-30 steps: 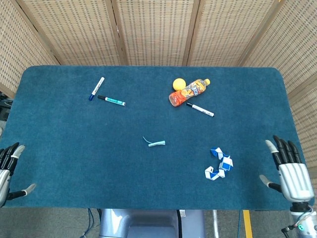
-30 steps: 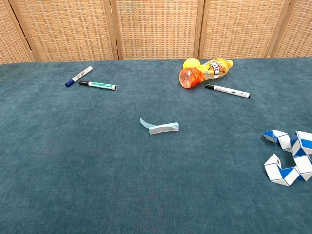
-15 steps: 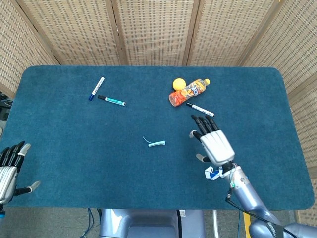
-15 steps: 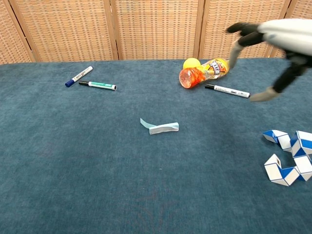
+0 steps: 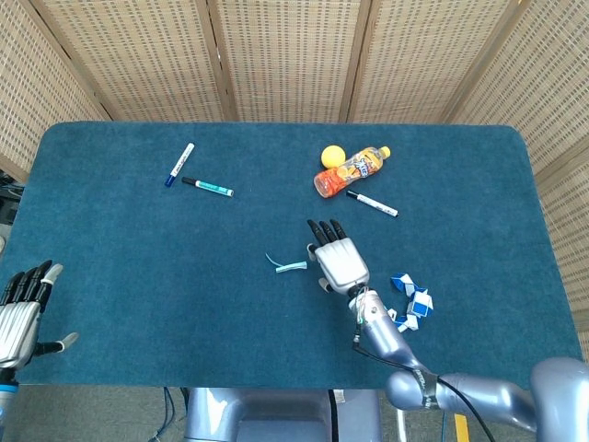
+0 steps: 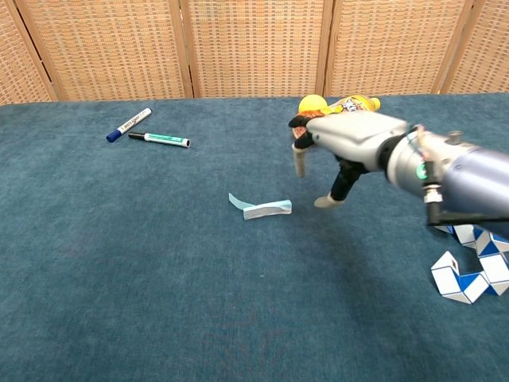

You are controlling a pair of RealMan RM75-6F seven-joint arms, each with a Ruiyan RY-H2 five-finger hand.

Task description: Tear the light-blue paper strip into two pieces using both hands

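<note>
The left hand sits at the near left edge of the blue cloth-covered table, fingers spread and holding nothing, well apart from everything else; only the head view shows it. Further right, toward the back of the table, lie a blue-capped marker and a green marker, near each other.

The light-blue paper strip lies near the middle of the table, untouched and in one piece. Its left end curls up off the cloth and the rest bows slightly, so it looks thin, very light and limp. It would likely slide or flutter under a clumsy touch, and it should tear easily once pulled. The raised left end looks the easiest place for a first pinch, since fingertips can get under it. The flat right end, resting on soft pile, may be harder to lift. A tear probably needs both pinches close together near the middle of the strip.

The right hand hovers just right of the strip, fingers parted and pointing forward, gripping nothing, with its thumb tip close to the cloth beside the strip's right end.

Behind it are a yellow ball, an orange drink bottle on its side and a white marker. A blue-and-white twist puzzle lies near right.
</note>
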